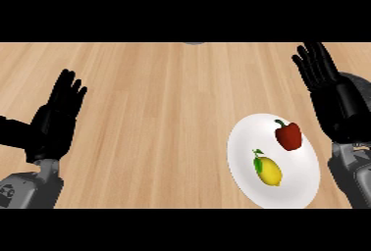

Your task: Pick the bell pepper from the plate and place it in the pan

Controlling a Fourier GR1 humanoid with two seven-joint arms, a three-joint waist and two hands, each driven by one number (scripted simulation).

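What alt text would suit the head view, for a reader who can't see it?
A white plate on a wooden counter holds a red pepper and a lemon. The right robot hand is open just right of the plate; the left robot hand is open at the view's left, holding nothing.

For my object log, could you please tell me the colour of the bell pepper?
The bell pepper is red with a green stem; head view.

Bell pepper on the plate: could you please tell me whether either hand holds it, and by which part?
Nothing is held. The left hand and right hand are both open, apart from the bell pepper, which lies on the plate.
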